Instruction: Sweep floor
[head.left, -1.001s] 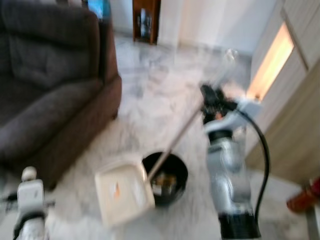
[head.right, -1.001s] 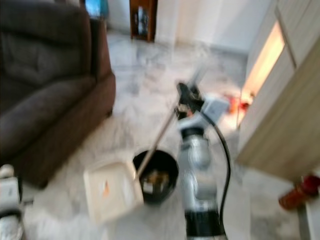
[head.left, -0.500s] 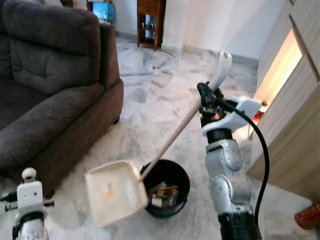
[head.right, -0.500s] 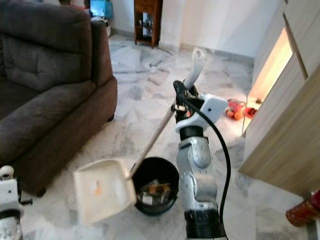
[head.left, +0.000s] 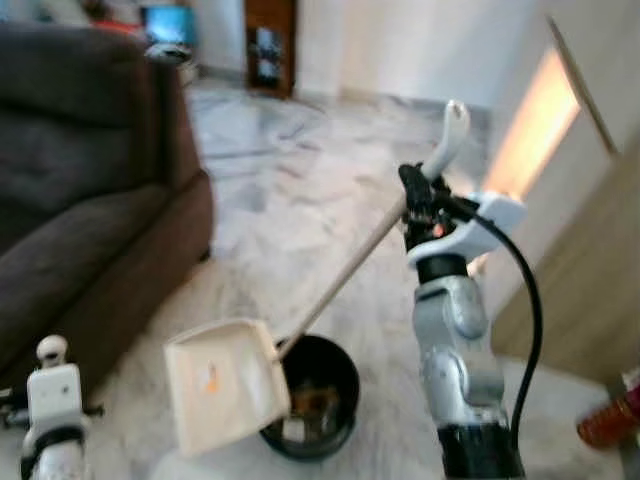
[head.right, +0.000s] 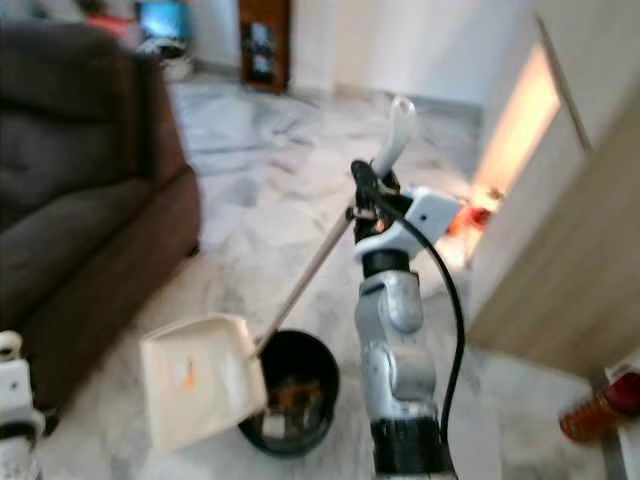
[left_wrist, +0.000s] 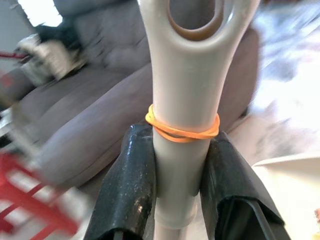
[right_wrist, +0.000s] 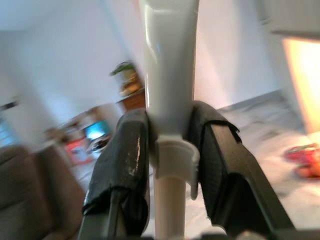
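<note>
You are at the emptying step: your right gripper (head.left: 413, 205) clamps the long dustpan handle (head.left: 345, 277), the dustpan (head.left: 222, 382) tilted at the near-left rim of the black bin (head.left: 312, 395), while your left gripper (left_wrist: 175, 165) pinches a second grey handle (left_wrist: 186, 100); next, I judge, tip the pan further over the bin.

We see open marble floor (head.left: 300, 190) across the frame's middle; a sofa (head.left: 90, 200) blocks the left, a bin (head.left: 312, 395) sits at bottom centre, cabinets (head.left: 590, 250) line the right.
</note>
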